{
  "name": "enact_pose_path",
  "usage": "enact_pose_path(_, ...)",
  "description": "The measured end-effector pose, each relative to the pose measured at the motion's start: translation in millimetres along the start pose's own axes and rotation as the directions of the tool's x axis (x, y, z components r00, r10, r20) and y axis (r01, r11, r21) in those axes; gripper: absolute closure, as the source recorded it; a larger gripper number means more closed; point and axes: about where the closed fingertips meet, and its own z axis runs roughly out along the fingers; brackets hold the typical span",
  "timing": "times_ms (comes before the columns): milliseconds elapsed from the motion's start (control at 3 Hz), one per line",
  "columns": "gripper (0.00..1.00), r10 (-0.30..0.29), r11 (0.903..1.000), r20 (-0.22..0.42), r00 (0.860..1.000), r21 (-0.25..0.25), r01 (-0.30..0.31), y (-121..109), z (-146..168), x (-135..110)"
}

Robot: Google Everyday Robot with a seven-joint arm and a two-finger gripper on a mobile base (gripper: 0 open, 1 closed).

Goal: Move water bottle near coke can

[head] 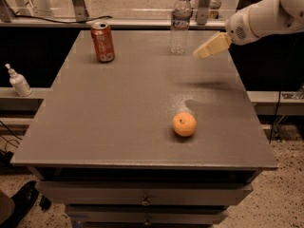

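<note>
The water bottle [180, 23] is clear with a white cap and stands upright at the far edge of the grey table [118, 108], right of centre. The coke can [102, 42] is red-orange with a silver top and stands upright at the far left of the table, well apart from the bottle. My gripper [202, 52] comes in from the upper right on a white arm [266, 15]. It hangs above the table just right of the bottle's lower half, not touching it, and holds nothing.
An orange fruit [184, 124] lies on the table's front right part. A small white pump bottle [18, 81] stands on a lower ledge to the left. Drawers [142, 198] sit under the table's front edge. Metal frame legs stand behind the table.
</note>
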Motion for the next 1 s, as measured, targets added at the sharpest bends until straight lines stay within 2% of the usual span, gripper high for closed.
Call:
enact_pose_path(333,0.0,0.053,0.9984,0.073,0.996,0.017,-0.054,-12.6,25.2,-9.3)
enact_pose_path(667,0.0,0.093,0.9954,0.15,0.984,0.011,-0.096,-22.0,49.5,-25.3)
enact_pose_path(1000,0.0,0.107,0.9941,0.234,0.966,-0.009,-0.108,-24.8,76.7,-49.4)
